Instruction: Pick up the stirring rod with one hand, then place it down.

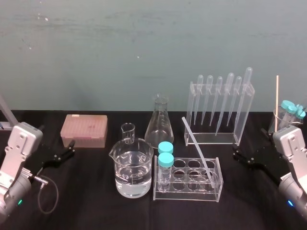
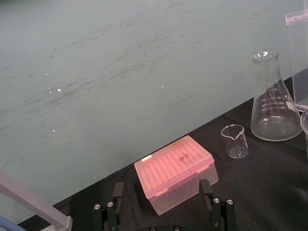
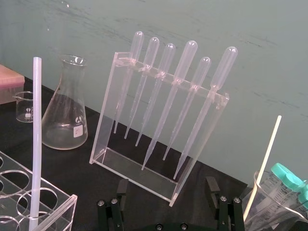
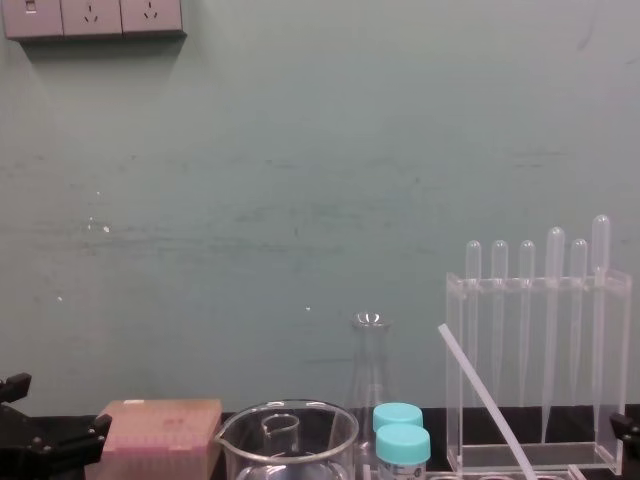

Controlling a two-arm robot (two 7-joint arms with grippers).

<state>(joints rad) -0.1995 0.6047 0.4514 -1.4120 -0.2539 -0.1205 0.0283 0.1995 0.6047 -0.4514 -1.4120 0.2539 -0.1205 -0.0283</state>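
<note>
— On the black table [image 1: 96,206], what is counted first?
— One stirring rod [image 1: 197,150] is seen. It is leant in the clear tube rack [image 1: 187,196] near the middle of the scene. Its lower end is set in a hole at the rack's right end, and its upper end is tilted up towards the far left. It is touched by neither gripper.
— What else is held by that rack?
— Two teal-capped tubes [image 1: 165,154] are stood at its left end.
— And beyond it?
— Six pipettes [image 1: 219,98] are hung in one upright clear stand [image 1: 213,138] on the far right. To the left of it, one conical flask [image 1: 159,125], one small beaker [image 1: 128,132] and one pink box [image 1: 84,129] are set. One large beaker [image 1: 134,167] with clear liquid is placed nearer, just left of the rack. One further glass [image 1: 280,120] at the right edge is stocked with one wooden stick [image 1: 277,98] and capped tubes too crowded to be counted.
— How are the grippers held?
— Two are counted. The left gripper [image 1: 67,150] is held low at the near left, beside the pink box, with its fingers spread and empty. The right gripper [image 1: 237,155] is held at the near right, likewise spread and empty. Both are kept well apart from the rod.
</note>
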